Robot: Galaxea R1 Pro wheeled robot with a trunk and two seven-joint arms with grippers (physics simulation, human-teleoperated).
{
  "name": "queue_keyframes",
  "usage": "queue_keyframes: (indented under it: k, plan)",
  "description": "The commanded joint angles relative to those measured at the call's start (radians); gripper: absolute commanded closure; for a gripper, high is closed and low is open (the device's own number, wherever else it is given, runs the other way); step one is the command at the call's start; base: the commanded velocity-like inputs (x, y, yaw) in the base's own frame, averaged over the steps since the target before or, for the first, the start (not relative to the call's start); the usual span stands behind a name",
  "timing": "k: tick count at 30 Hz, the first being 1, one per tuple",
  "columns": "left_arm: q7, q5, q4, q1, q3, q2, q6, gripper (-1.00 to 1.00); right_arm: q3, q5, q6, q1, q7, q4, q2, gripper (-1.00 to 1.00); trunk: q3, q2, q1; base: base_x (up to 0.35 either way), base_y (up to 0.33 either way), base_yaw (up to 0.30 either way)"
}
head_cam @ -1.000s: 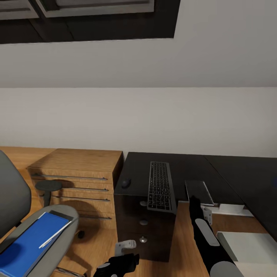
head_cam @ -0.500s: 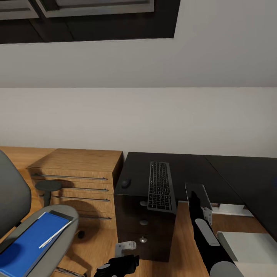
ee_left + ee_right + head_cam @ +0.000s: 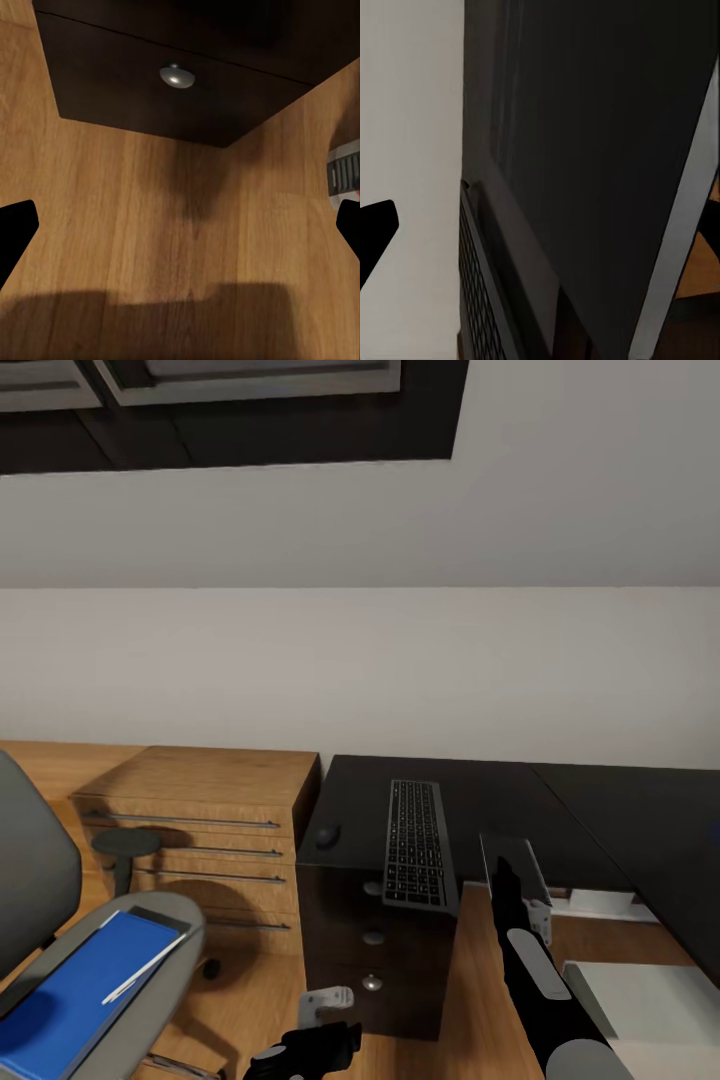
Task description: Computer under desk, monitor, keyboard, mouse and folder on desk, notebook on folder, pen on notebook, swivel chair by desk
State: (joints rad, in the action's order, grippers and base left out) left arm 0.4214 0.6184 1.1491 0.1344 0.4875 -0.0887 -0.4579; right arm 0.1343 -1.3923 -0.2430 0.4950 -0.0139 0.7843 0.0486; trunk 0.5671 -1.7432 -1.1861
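Clearly the next things to move sit in the lower left of the head view: the folder point(image 3: 75, 990) lies flat on the seat of the swivel chair point(image 3: 30, 880), with the dark notebook point(image 3: 158, 915) peeking out at its far corner and the pen point(image 3: 143, 968) resting on the blue cover. The folder looks thin, light and somewhat flexible, so I judge it best taken by its near long edge where it lies on the cushion, kept level so that the pen, a slick little stick likely to roll, does not slide off; the pen itself wants a pinch across its middle. The folder's long axis runs diagonally from the lower left toward the centre of the frame, and the pen lies along much the same diagonal. On the desk point(image 3: 480, 800), in the middle of the frame, the keyboard point(image 3: 415, 842) is stiff and slim, its long axis running away from the camera toward the wall, its near end overhanging the desk's front edge above the drawers point(image 3: 372, 935); the mouse point(image 3: 328, 835) sits just left of it. The left gripper point(image 3: 300, 1052) hangs low at the bottom edge, its fingers spread wide over bare floor in its wrist view. The right gripper point(image 3: 497, 880) reaches up beside the keyboard, fingers apart and empty.
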Motion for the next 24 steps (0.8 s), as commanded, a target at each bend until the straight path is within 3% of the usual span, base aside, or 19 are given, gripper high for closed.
queue_keyframes:
  k: [1, 24]
  plan:
    - [0.010, 0.010, 0.001, 0.001, 0.002, 0.000, -0.002, -1.00, 0.001, -0.008, -0.002, 0.000, -0.001, 0.001, 0.001, -1.00, 0.001, -0.001, 0.000, -0.107, 0.000, 0.000]
    - [0.010, 0.010, 0.001, 0.001, 0.003, 0.001, -0.002, -1.00, 0.001, -0.010, -0.002, 0.000, 0.000, 0.001, 0.001, -1.00, 0.001, -0.001, 0.000, -0.298, 0.000, 0.000]
